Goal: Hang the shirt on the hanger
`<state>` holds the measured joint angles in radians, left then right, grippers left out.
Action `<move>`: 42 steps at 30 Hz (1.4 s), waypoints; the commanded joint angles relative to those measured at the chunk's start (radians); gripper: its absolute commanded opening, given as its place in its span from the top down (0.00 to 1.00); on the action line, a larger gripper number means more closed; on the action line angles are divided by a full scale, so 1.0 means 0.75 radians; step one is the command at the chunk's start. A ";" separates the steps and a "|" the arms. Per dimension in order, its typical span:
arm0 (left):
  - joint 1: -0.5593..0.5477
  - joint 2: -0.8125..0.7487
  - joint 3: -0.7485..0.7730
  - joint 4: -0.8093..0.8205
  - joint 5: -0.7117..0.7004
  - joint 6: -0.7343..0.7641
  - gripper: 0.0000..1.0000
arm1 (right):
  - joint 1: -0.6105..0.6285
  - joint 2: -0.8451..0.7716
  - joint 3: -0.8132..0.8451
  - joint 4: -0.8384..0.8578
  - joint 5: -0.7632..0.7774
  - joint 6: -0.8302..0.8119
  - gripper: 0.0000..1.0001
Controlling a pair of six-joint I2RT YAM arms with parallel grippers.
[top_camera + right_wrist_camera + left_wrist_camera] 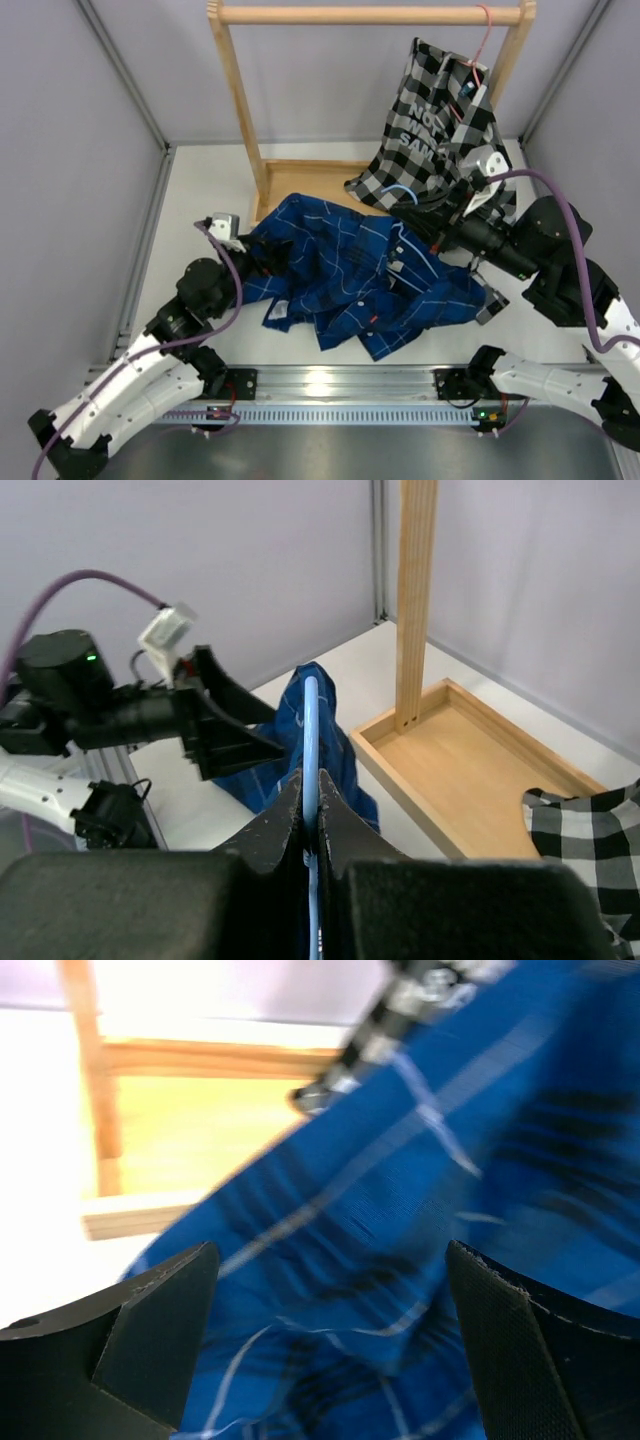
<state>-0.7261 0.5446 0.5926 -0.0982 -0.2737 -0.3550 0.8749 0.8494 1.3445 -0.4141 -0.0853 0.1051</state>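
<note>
The dark blue plaid shirt (350, 280) hangs crumpled in the air between the arms. My right gripper (437, 238) is shut on the wire of the light-blue hanger (400, 190), whose hook sticks out above the shirt's collar end. In the right wrist view the hanger wire (311, 720) runs up between the closed jaws of the gripper (310, 780), with the shirt (338, 755) behind its far end. My left gripper (265, 255) is open at the shirt's left edge. In the left wrist view its fingers (150, 1330) stand wide apart with shirt cloth (400, 1230) close in front.
A wooden garment rack (245, 100) with a tray base (310, 175) stands at the back. A black-and-white checked shirt (430, 110) hangs from its bar on a pink hanger (487, 35), close behind my right arm. Grey walls enclose the table.
</note>
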 commanded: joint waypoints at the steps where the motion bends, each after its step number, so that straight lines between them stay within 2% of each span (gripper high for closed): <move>1: 0.001 0.129 0.001 0.204 -0.246 0.009 0.02 | 0.005 -0.024 0.064 -0.008 -0.095 0.009 1.00; 2: 0.003 0.155 0.005 0.233 -0.287 0.027 0.02 | 0.005 -0.030 0.066 -0.008 -0.113 0.013 1.00; 4: 0.005 0.235 0.030 0.315 -0.383 0.074 0.22 | 0.005 -0.030 0.062 -0.008 -0.150 0.021 1.00; 5: 0.005 0.257 0.042 0.339 -0.392 0.099 0.39 | 0.005 -0.030 0.066 -0.014 -0.150 0.021 1.00; 6: 0.007 0.298 0.052 0.380 -0.398 0.109 0.63 | 0.005 -0.030 0.067 -0.021 -0.138 0.013 1.00; 10: 0.017 0.399 0.144 0.393 -0.430 0.164 1.00 | 0.005 -0.038 0.056 -0.047 -0.113 0.001 1.00; 11: 0.027 0.427 0.161 0.379 -0.457 0.162 1.00 | 0.007 -0.050 0.050 -0.045 -0.109 0.001 1.00; 16: 0.127 0.450 0.245 0.162 -0.649 -0.003 1.00 | 0.005 -0.122 -0.027 -0.045 -0.058 0.003 1.00; 17: 0.188 0.458 0.261 0.081 -0.629 -0.048 1.00 | 0.007 -0.152 -0.038 -0.045 -0.052 0.003 1.00; 21: 0.316 0.487 0.284 -0.008 -0.439 -0.124 1.00 | 0.007 -0.212 -0.077 -0.043 0.007 -0.001 1.00; 29: 0.332 0.475 0.312 0.051 -0.108 -0.145 1.00 | 0.007 -0.163 -0.046 -0.043 0.024 -0.021 1.00; 30: 0.330 0.452 0.318 0.055 -0.067 -0.136 0.94 | 0.005 -0.155 -0.036 -0.041 0.024 -0.026 1.00; 31: 0.332 0.440 0.343 0.051 -0.048 -0.126 0.76 | 0.005 -0.149 -0.018 -0.043 0.026 -0.030 1.00; 33: 0.332 0.399 0.382 0.029 0.005 -0.083 0.47 | 0.005 -0.124 0.005 -0.043 0.024 -0.044 1.00; 34: 0.332 0.385 0.404 -0.010 0.025 -0.069 0.15 | 0.003 -0.116 0.036 -0.045 0.020 -0.046 1.00; 35: 0.332 0.370 0.459 -0.026 0.062 -0.024 0.04 | 0.005 -0.098 0.052 -0.045 0.009 -0.052 1.00; 36: 0.332 0.350 0.492 -0.043 0.109 0.001 0.02 | 0.005 -0.087 0.091 -0.047 0.003 -0.054 1.00; 39: 0.330 0.354 0.647 -0.084 0.499 0.109 0.02 | 0.005 -0.028 0.191 -0.086 -0.056 -0.062 1.00; 40: 0.330 0.390 0.694 -0.092 0.771 0.152 0.02 | 0.005 -0.008 0.214 -0.094 -0.076 -0.064 1.00; 42: 0.328 0.448 0.827 -0.112 1.083 0.181 0.02 | 0.005 0.003 0.244 -0.112 -0.134 -0.071 1.00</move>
<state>-0.4789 0.8440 1.0958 -0.1852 0.0822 -0.3096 0.8749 0.8478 1.4471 -0.5140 -0.1196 0.0700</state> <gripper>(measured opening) 0.981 0.014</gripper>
